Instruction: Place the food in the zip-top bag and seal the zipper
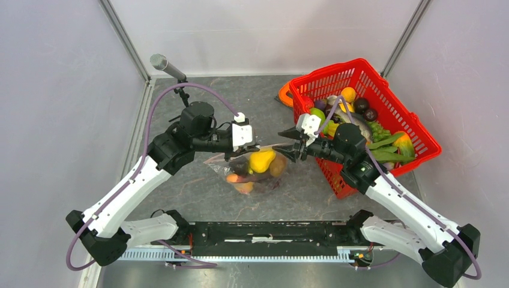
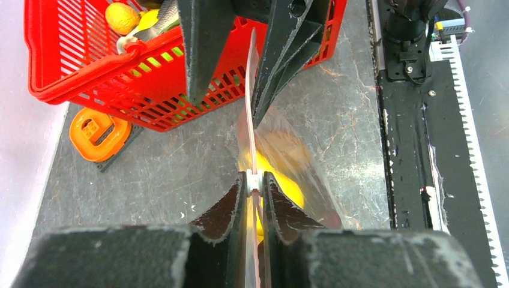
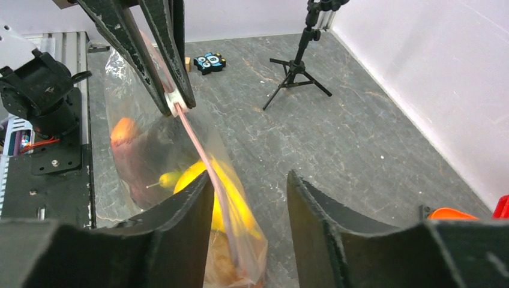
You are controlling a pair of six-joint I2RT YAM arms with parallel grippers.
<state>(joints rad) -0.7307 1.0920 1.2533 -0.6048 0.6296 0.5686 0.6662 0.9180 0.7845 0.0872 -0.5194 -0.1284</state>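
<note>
Your L gripper (image 2: 254, 179) pinches the zipper (image 3: 198, 141) on the bag (image 1: 223, 163). R gripper (image 3: 249, 177) fingers are spread, zipper just beside one. Red basket (image 1: 360, 69) w/ toys (image 1: 375, 129) sits under R arm, orange ring (image 2: 96, 135) beside it.

**A:** What do I have out there apart from the job itself?

**B:** On my screen, a red mesh basket (image 1: 327, 72) sits far right on the grey marbled worktop (image 1: 198, 198). A flat orange ring (image 1: 284, 95) lies just beside its far-left corner.

**A:** And on the left?

**B:** I see a microphone (image 1: 159, 61) on a black tripod (image 3: 297, 69) at the far-left corner. Near it lies a small black piece with blue dots (image 3: 209, 60), with a tan block (image 3: 188, 60) just beside it. White walls close in three sides.
</note>
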